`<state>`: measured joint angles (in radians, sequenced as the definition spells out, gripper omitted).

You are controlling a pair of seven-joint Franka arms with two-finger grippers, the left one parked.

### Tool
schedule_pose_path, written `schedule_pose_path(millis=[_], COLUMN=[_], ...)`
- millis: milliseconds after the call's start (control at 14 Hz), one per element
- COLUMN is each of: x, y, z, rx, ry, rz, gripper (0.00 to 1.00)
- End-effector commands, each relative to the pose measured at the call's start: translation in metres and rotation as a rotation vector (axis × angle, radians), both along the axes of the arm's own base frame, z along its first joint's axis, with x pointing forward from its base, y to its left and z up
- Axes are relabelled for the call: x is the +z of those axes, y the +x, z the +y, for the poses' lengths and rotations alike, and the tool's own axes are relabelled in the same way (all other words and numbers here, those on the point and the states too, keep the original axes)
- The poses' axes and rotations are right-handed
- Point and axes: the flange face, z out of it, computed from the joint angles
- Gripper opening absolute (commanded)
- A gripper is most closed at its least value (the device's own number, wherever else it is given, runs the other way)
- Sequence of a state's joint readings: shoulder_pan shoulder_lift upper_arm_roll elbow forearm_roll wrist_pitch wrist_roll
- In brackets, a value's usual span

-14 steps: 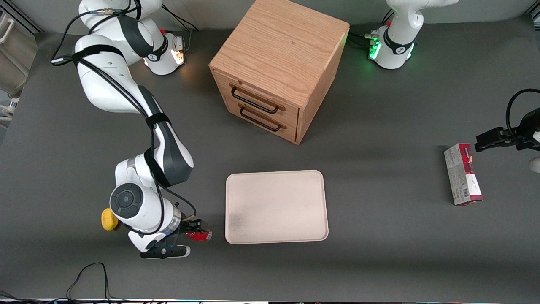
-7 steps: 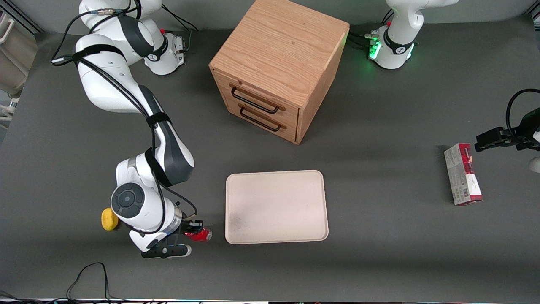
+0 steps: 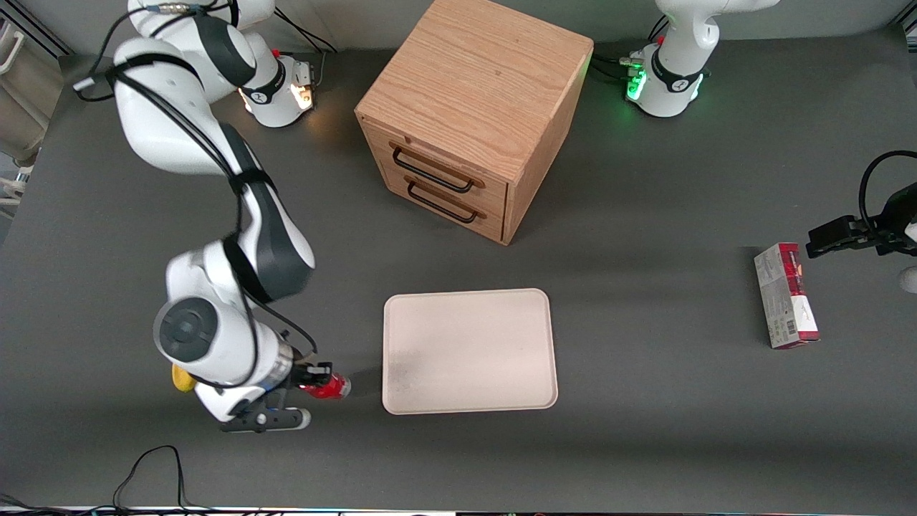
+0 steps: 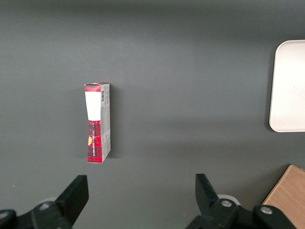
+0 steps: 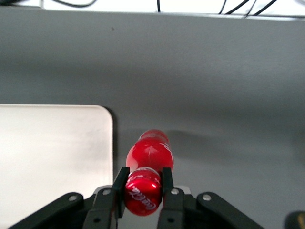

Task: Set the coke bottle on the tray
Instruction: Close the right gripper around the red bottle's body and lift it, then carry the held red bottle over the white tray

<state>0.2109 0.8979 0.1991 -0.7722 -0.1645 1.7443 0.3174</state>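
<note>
The coke bottle (image 3: 329, 387), small and red, is held in my right gripper (image 3: 315, 380), beside the tray's corner nearest the front camera at the working arm's end. In the right wrist view my gripper (image 5: 143, 183) is shut on the bottle (image 5: 150, 152), both fingers pressed on its red capped end. The bottle hangs above the dark table, just off the tray's rounded corner (image 5: 102, 114). The tray (image 3: 469, 351) is flat, cream-white and bare. Its edge also shows in the left wrist view (image 4: 288, 86).
A yellow lump (image 3: 180, 378) lies beside my wrist, partly hidden by it. A wooden drawer cabinet (image 3: 473, 115) stands farther from the front camera than the tray. A red-and-grey carton (image 3: 786, 295) lies toward the parked arm's end and shows in the left wrist view (image 4: 97, 123). A black cable (image 3: 154, 469) lies near the front edge.
My arm has risen and drawn slightly away from the tray, carrying the bottle with it. The bottle has left the table surface. The tray has not moved.
</note>
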Motion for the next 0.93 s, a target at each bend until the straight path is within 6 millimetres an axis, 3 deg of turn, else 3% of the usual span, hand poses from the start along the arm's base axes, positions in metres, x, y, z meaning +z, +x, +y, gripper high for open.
schedule_pose_path(millis=[0,214,357,571,857], x=[0.092,0.153,0.168,0.171,0.152], y=[-0.033,-0.060,-0.072,-0.074,-0.077], z=[-0.005,-0.011,0.005,0.036,0.084], rx=[0.022,0.083,0.116,0.152,0.161], ry=[-0.017,-0.015,0.012,0.070,0.097], rz=[-0.005,-0.007,-0.015,-0.068,-0.106], gripper=[0.00,0.00,0.00,0.00,0.00])
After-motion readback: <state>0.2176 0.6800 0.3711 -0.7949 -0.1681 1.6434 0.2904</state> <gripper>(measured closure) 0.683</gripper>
